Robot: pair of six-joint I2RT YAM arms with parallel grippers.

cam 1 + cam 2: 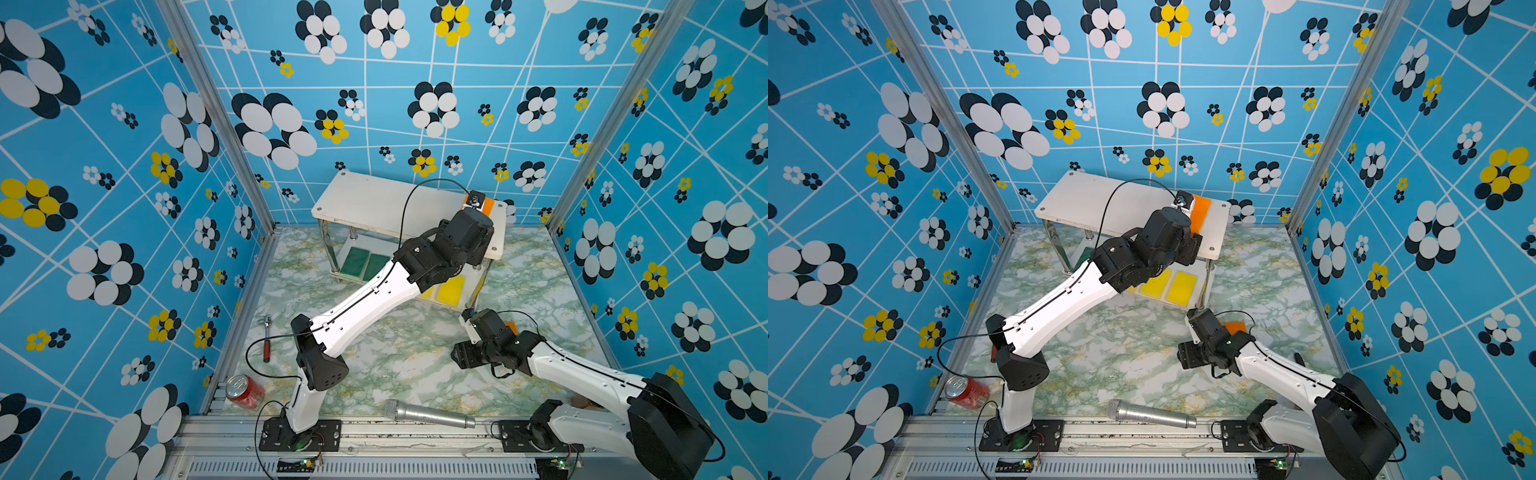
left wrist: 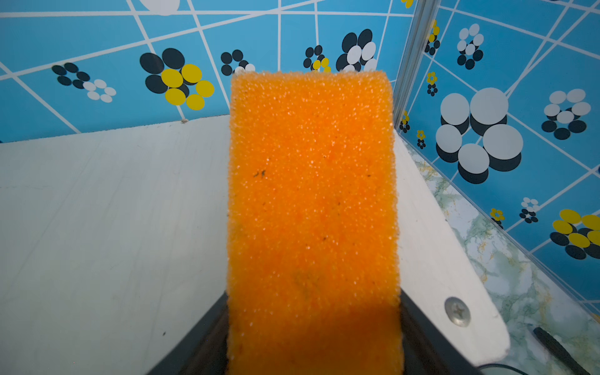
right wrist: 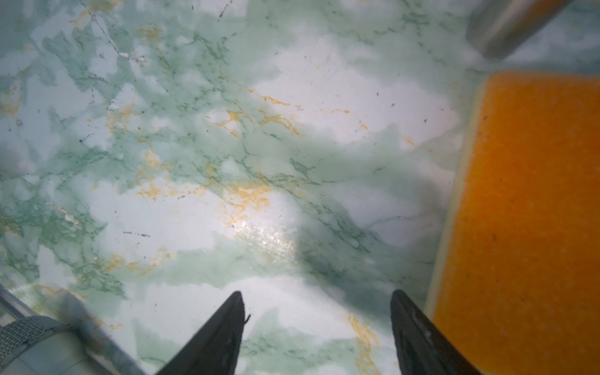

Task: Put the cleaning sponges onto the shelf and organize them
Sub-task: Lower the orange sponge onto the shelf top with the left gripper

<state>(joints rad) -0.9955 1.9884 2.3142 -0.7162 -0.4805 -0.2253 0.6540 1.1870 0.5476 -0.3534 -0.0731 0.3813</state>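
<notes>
At the marbled tabletop's (image 1: 374, 374) left edge lie a red soda can (image 1: 245, 392) and a red-handled ratchet (image 1: 266, 345). Behind stands the shelf (image 1: 365, 199): two dark green sponges (image 1: 365, 262) side by side on the left of its lower board, yellow sponges (image 1: 1183, 286) on the right. The left gripper (image 2: 313, 328) reaches over the top board's right end, jaws clamped part open on an orange sponge (image 2: 311, 194); whether it touches the board I cannot tell. A silver microphone (image 1: 428, 413) lies at the front edge. The right gripper (image 3: 316, 293) hovers low over the tabletop, jaws wide and empty, a second orange sponge (image 3: 526, 227) flat just beside it.
</notes>
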